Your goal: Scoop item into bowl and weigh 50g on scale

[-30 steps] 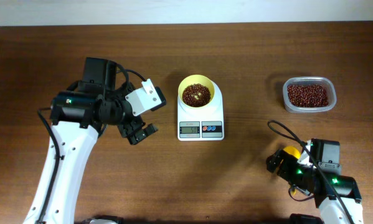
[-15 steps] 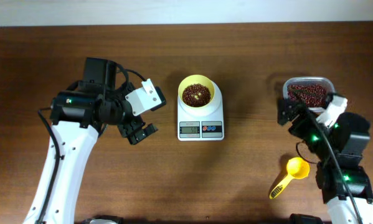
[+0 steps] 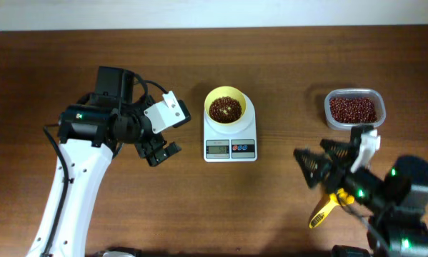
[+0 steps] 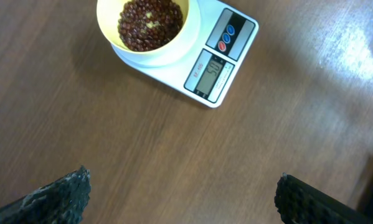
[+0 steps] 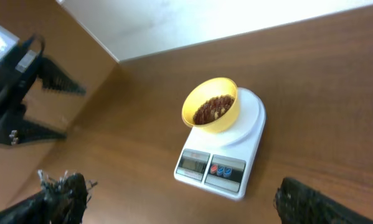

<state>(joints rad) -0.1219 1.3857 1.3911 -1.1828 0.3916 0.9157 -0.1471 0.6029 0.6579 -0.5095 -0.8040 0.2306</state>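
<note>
The pale-yellow bowl (image 3: 226, 91) stands on the white scale (image 3: 248, 123) at table centre and holds red-brown beans (image 3: 225, 108). My left gripper (image 3: 161, 151) is open and empty, hovering left of the scale. In the left wrist view (image 4: 181, 175) it looks at the bowl (image 4: 174, 46), beans (image 4: 149, 22) and scale (image 4: 220, 62). My right gripper (image 3: 306, 168) is open and empty, right of the scale. The right wrist view (image 5: 177, 182) shows the bowl (image 5: 222, 123), beans (image 5: 211, 109) and scale (image 5: 214, 168).
A clear tub (image 3: 354, 93) of beans stands at the back right. A yellow scoop (image 3: 321, 214) lies on the table, partly hidden under my right arm. The left gripper (image 5: 24, 93) shows at the upper left of the right wrist view.
My right arm has swung from beside the tub down and left, now over the scoop and facing the scale. The scoop, bowl, scale and left arm have not moved.
</note>
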